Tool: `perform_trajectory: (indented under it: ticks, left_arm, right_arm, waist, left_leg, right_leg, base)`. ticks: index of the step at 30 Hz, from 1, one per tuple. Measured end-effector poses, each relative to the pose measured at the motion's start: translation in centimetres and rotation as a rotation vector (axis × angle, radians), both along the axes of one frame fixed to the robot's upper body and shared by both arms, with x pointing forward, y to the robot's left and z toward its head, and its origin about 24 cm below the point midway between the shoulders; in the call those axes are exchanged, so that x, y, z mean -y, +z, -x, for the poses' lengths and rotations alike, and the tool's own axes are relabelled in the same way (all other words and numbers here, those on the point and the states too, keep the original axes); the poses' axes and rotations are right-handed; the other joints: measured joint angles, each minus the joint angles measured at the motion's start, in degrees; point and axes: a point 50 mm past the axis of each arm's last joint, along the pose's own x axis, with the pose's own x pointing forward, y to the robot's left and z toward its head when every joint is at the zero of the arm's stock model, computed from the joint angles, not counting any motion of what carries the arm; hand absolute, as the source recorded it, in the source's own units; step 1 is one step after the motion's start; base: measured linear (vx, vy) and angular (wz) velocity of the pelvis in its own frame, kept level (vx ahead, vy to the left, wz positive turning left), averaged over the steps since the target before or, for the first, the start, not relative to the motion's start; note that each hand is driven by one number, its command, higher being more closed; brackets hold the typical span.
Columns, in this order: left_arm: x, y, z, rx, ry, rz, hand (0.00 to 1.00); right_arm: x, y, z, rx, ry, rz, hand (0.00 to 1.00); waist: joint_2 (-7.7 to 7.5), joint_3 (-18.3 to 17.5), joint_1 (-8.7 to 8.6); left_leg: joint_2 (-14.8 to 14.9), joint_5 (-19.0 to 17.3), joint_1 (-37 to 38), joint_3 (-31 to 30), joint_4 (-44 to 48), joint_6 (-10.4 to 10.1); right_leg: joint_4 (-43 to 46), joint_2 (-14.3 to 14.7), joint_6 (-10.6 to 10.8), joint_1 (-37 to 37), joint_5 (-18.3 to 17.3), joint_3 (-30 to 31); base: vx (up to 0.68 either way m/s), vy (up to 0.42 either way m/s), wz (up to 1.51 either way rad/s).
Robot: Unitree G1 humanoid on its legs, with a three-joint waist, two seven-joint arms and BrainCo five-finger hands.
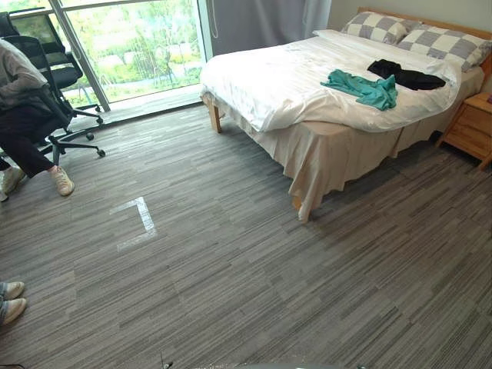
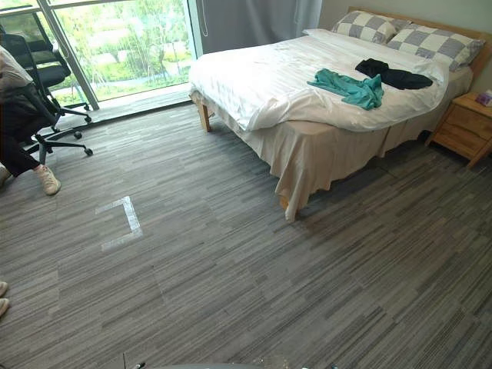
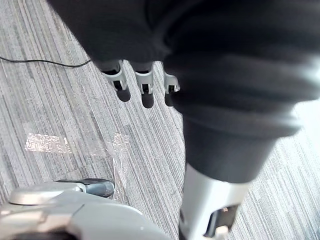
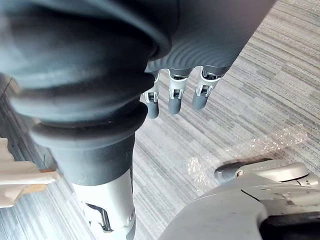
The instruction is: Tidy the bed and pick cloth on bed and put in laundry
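A person [image 1: 17, 77] sits on a black office chair [image 1: 48, 86] at the left and the wooden bed with white duvet [image 1: 269, 77] stands well away at the right, so the step in hand seems the approach; the next move calls for walking to the bed's side edge. The crumpled teal cloth [image 1: 363, 88] lies near that edge toward the head end, a black cloth [image 1: 406, 75] just beside it. The wrist views add the left hand [image 3: 145, 90] and the right hand [image 4: 175, 97], hanging over grey striped carpet [image 3: 50, 100], fingers relaxed, holding nothing.

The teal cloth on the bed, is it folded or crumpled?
Crumpled: the teal cloth lies in a loose, bunched heap on the white duvet.
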Motion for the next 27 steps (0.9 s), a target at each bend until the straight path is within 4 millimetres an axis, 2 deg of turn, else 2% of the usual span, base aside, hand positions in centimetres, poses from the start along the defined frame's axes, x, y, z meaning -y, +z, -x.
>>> perform_trajectory:
  ticks: [3,4,5,6,8,9,10,12,13,15,16,17,18,19,20,21,22,23,24,25,26,27]
  left_arm:
    - [0.0,0.1,-0.9,0.019,-0.023,-0.006,0.00]
    - [-0.1,0.2,-1.4,0.030,-0.027,-0.009,0.00]
    - [-0.2,0.2,-1.8,0.040,-0.031,-0.013,0.00]
    - [-0.5,0.4,-2.5,0.055,-0.039,-0.022,0.00]
    - [-0.9,0.6,-3.3,0.066,-0.056,-0.035,0.00]
    - [-1.0,0.6,-3.4,0.066,-0.056,-0.037,0.00]
    - [-1.0,0.6,-3.3,0.063,-0.057,-0.039,0.00]
    - [-0.9,0.5,-3.3,0.059,-0.072,-0.039,0.00]
    - [-0.7,0.5,-3.4,0.059,-0.076,-0.036,0.00]
    - [-0.6,0.5,-3.6,0.065,-0.076,-0.032,0.00]
    - [-0.6,0.5,-3.7,0.067,-0.076,-0.031,0.00]
    - [-0.5,0.6,-4.2,0.077,-0.079,-0.026,0.00]
    - [-0.3,0.6,-5.0,0.090,-0.087,-0.020,0.00]
    - [0.0,0.7,-5.6,0.102,-0.094,-0.016,0.00]
    - [0.8,0.7,-6.6,0.118,-0.124,0.001,0.00]
    - [1.9,0.7,-7.1,0.132,-0.150,0.022,0.00]
    - [2.3,0.7,-7.2,0.134,-0.150,0.033,0.00]
    - [3.2,0.7,-7.5,0.145,-0.149,0.056,0.00]
    - [4.7,0.8,-8.1,0.172,-0.159,0.093,0.00]
    - [5.5,0.9,-8.7,0.196,-0.169,0.115,0.00]
    - [6.2,1.1,-9.1,0.218,-0.173,0.133,0.00]
    - [6.1,1.2,-9.2,0.228,-0.161,0.129,0.00]
  right_arm:
    - [0.1,0.1,-0.5,0.013,0.003,0.003,0.00]
    - [-0.1,0.2,-1.4,0.040,0.008,0.002,0.00]
    - [-0.1,0.3,-1.9,0.055,0.011,0.002,0.00]
    - [-0.3,0.4,-2.8,0.080,0.015,-0.002,0.00]
    - [-0.7,0.5,-3.2,0.095,0.006,-0.011,0.00]
    - [-0.7,0.4,-2.8,0.090,-0.006,-0.013,0.00]
    - [-0.8,0.4,-2.8,0.093,-0.025,-0.017,0.00]
    - [-0.6,0.4,-2.7,0.098,-0.059,-0.020,0.00]
    - [-0.5,0.5,-2.8,0.109,-0.085,-0.021,0.00]
    - [-0.4,0.5,-2.7,0.116,-0.138,-0.026,0.00]
    - [-0.3,0.5,-2.7,0.118,-0.151,-0.027,0.00]
    - [-0.2,0.5,-2.6,0.120,-0.167,-0.027,0.00]
    - [0.2,0.6,-2.7,0.122,-0.180,-0.020,0.00]
    - [0.4,0.6,-2.6,0.121,-0.181,-0.012,0.00]
    - [0.6,0.6,-2.5,0.111,-0.180,-0.009,0.00]
    - [0.5,0.5,-2.4,0.107,-0.184,-0.013,0.00]
    - [0.4,0.5,-2.3,0.106,-0.186,-0.016,0.00]
    - [0.3,0.4,-1.8,0.103,-0.210,-0.024,0.00]
    - [0.9,0.6,-2.1,0.113,-0.210,-0.010,0.00]
    - [1.3,0.7,-2.4,0.125,-0.222,-0.003,0.00]
    - [1.5,0.8,-2.5,0.133,-0.237,-0.001,0.00]
    - [1.5,0.8,-2.6,0.131,-0.235,0.000,0.00]
  waist:
    - [-0.27,0.48,0.04]
    - [-0.92,0.98,0.13]
    - [-0.88,1.36,0.12]
    - [-1.68,3.34,0.00]
    - [-2.80,4.89,-0.30]
    - [-3.13,5.10,-0.09]
    - [-3.19,5.20,-0.31]
    - [-2.84,5.23,-0.91]
    - [-1.95,5.38,-1.65]
    - [-1.24,5.34,-2.86]
    - [-1.02,5.31,-3.15]
    - [-0.56,5.31,-3.20]
    - [0.17,5.54,-3.53]
    - [0.60,5.78,-3.85]
    - [1.30,6.21,-4.85]
    - [1.22,6.43,-6.01]
    - [1.03,6.54,-6.34]
    - [1.07,7.25,-6.42]
    - [3.13,8.34,-6.56]
    - [4.12,8.89,-6.45]
    - [4.66,8.84,-6.47]
    - [4.62,8.87,-6.44]
  left_leg:
    - [0.31,-0.34,-1.30,1.74,0.02,-0.40]
    - [0.47,-0.38,-2.57,3.33,0.13,-0.41]
    - [0.41,-0.44,-2.93,4.16,0.27,-0.47]
    - [0.18,-0.71,-3.01,5.95,0.31,-0.18]
    - [-0.20,-0.99,-2.42,8.78,0.41,-0.16]
    - [-0.21,-1.99,-1.38,10.58,0.54,-0.25]
    - [-0.09,-3.06,-0.83,11.43,1.31,-0.41]
    - [0.72,-4.80,0.25,12.80,2.42,-0.03]
    - [1.76,-5.65,1.13,13.78,2.72,-0.44]
    - [4.83,-7.56,1.77,15.12,4.45,-1.89]
    - [6.01,-8.17,1.90,15.51,4.89,-2.65]
    - [8.25,-9.14,2.27,16.21,5.28,-4.10]
    - [10.72,-9.99,2.15,16.40,5.77,-5.44]
    - [11.79,-10.39,2.18,16.33,5.84,-6.10]
    - [13.41,-11.05,2.65,16.04,5.82,-7.35]
    - [13.97,-11.34,3.91,16.07,5.63,-8.95]
    - [14.20,-11.81,4.82,16.24,5.56,-9.84]
    - [14.98,-12.48,8.13,16.58,5.24,-10.78]
    - [17.03,-10.80,9.55,16.80,6.15,-11.66]
    - [18.20,-8.24,10.11,16.44,7.08,-11.59]
    - [21.88,0.30,7.56,12.36,16.06,-9.17]
    - [24.52,5.36,3.96,9.20,25.55,-7.20]
  right_leg:
    - [2.42,0.25,0.38,-2.92,-0.93,1.06]
    - [6.06,0.44,0.37,-6.21,-2.03,2.26]
    - [8.56,0.43,0.59,-7.71,-2.97,2.85]
    - [12.84,0.05,1.20,-10.33,-4.89,3.40]
    - [18.37,-1.03,3.18,-13.92,-7.77,3.11]
    - [20.98,-2.10,5.22,-15.01,-9.00,1.82]
    - [22.21,-2.23,6.14,-15.00,-9.58,1.80]
    - [26.55,-2.34,7.96,-16.05,-9.82,0.75]
    - [33.31,-2.42,8.29,-19.50,-9.62,-2.04]
    - [39.60,-4.09,4.38,-24.28,-11.72,-8.11]
    - [38.91,-4.53,3.75,-25.27,-12.01,-9.48]
    - [34.36,-4.47,2.87,-27.09,-11.49,-10.68]
    - [26.18,-4.02,1.56,-28.54,-8.29,-10.90]
    - [21.36,-3.99,1.53,-29.16,-5.75,-10.79]
    - [10.32,-4.38,2.10,-30.01,1.24,-10.57]
    - [2.42,-5.56,3.62,-31.00,6.92,-10.08]
    - [0.34,-6.32,3.98,-30.96,8.20,-9.86]
    - [2.47,-6.78,3.39,-31.01,14.99,-10.65]
    - [10.28,-6.05,1.32,-32.94,15.77,-11.57]
    - [15.43,-5.46,-0.15,-34.26,11.63,-12.14]
    - [19.69,-3.69,-1.24,-32.12,4.59,-13.79]
    - [18.23,-1.84,-2.33,-28.53,2.43,-14.33]
  base:
    - [-0.06,-0.028,-0.25]
    - [-0.08,-0.035,-0.45]
    - [-0.06,-0.040,-0.57]
    - [-0.06,-0.044,-0.45]
    - [-0.04,-0.039,-0.57]
    - [0.02,-0.019,-0.73]
    - [0.04,-0.030,-0.67]
    - [0.08,-0.045,-0.48]
    - [0.11,-0.048,-0.50]
    - [0.17,-0.062,-0.39]
    - [0.27,-0.102,-0.41]
    - [0.35,-0.158,-0.36]
    - [0.40,-0.191,-0.29]
    - [0.47,-0.245,-0.04]
    - [0.55,-0.276,0.10]
    - [0.73,-0.374,0.13]
    - [0.65,-0.360,0.09]
    - [0.79,-0.494,0.00]
    - [0.62,-0.442,-0.06]
    - [0.83,-0.669,-0.01]
    - [0.72,-0.601,0.05]
    - [1.01,-0.725,0.01]
